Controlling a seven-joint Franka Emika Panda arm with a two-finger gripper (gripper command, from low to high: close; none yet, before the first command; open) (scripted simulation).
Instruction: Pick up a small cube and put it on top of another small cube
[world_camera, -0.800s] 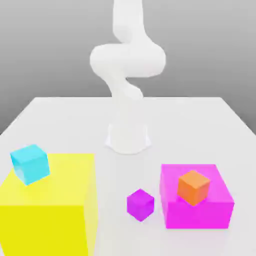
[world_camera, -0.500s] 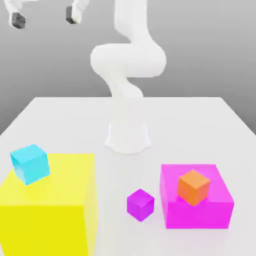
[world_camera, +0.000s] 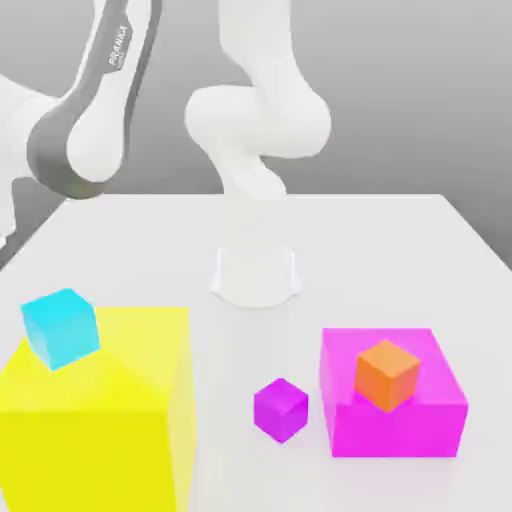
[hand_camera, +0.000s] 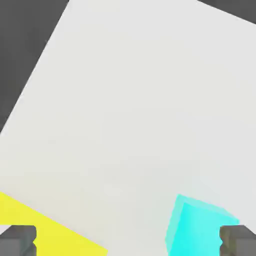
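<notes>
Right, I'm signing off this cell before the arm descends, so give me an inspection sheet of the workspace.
Surface: pale table, plain.
Job's things: cyan cube on the yellow block; orange cube on the magenta block; purple cube on the table between the blocks. Which two are meant, the pictures do not settle.
Clutter: nothing seen beyond the blocks and cubes.
Gripper: open, fingertips apart, nothing gripped.
Cables: nothing seen.
Surroundings: plain grey backdrop; arm base stands at the table's far part.
</notes>
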